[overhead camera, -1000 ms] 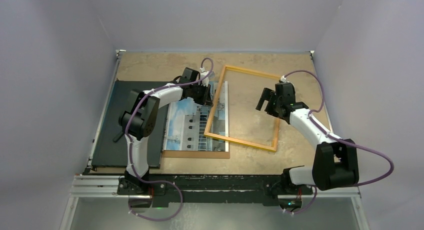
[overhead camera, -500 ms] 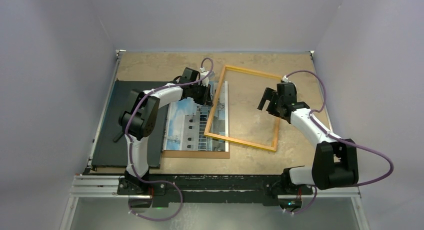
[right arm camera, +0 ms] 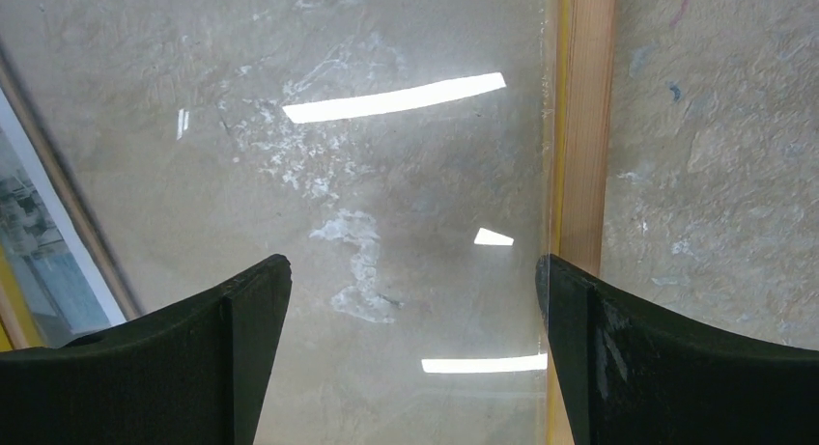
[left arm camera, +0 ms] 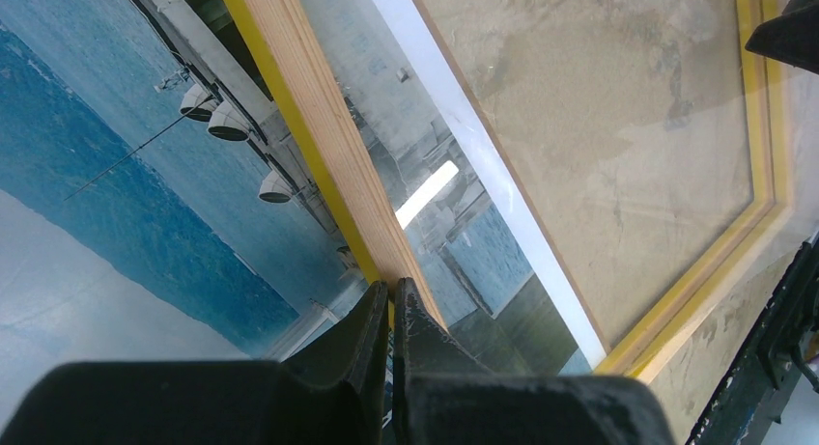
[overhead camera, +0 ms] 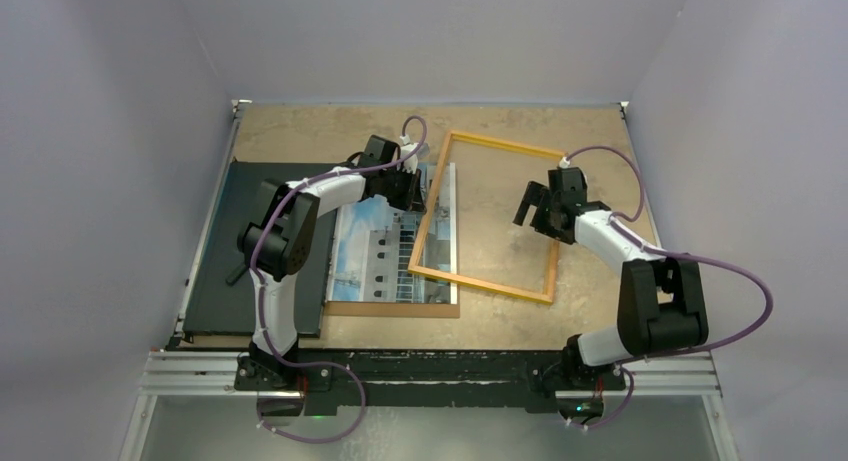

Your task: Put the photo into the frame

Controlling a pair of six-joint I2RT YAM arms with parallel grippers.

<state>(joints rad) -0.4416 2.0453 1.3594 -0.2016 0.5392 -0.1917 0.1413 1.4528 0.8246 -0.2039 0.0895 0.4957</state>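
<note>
My left arm bends up from the bench's (overhead camera: 320, 131) near-left corner, forearm angled inward. Its tool (left arm camera: 391, 289) is pressed together, tips against the left rail of the frame (overhead camera: 480, 285), which lies mid-bench, overlapping the photo (overhead camera: 380, 241) left of centre. My right arm stretches forward, tool (right arm camera: 413, 271) spread wide above the frame's right rail.

We count one photo (overhead camera: 385, 251), one frame (overhead camera: 480, 283), one brown backing board (overhead camera: 390, 309) and one black board (overhead camera: 225, 271). We count two arms, the left arm (overhead camera: 290, 231) and the right arm (overhead camera: 650, 301), and two grippers, the left gripper (overhead camera: 418, 191) and the right gripper (overhead camera: 530, 206). We count one table (overhead camera: 320, 131).
</note>
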